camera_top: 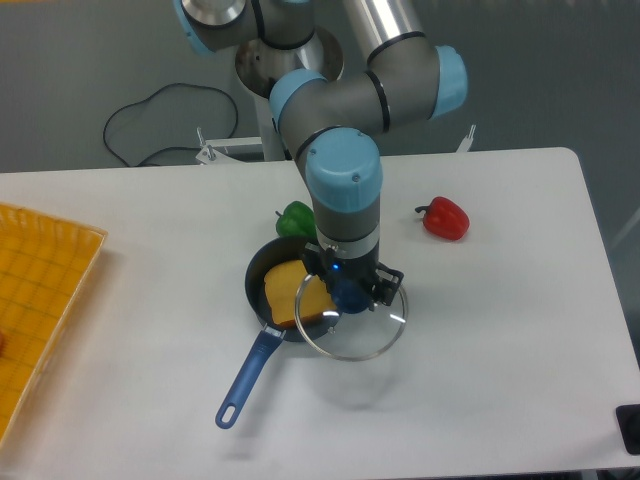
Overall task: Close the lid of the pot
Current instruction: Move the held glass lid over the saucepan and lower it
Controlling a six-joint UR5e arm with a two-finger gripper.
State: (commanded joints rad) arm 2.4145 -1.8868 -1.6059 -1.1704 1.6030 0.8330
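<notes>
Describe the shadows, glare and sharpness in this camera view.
Fixed camera: soft, even lighting; a faint shadow lies on the table below the lid, which the gripper holds by its knob. Faint glare streaks the lid's glass. The pot and red pepper look sharp.

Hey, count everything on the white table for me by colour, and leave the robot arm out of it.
Blue: 2, the dark blue saucepan with a long handle and the blue-knobbed clear glass lid
Yellow: 3, the yellow block in the pan, the yellow mesh tray and a yellow object behind the pan, hidden by the arm
Red: 1, the red bell pepper
Green: 1, the green bell pepper
Total: 7
</notes>
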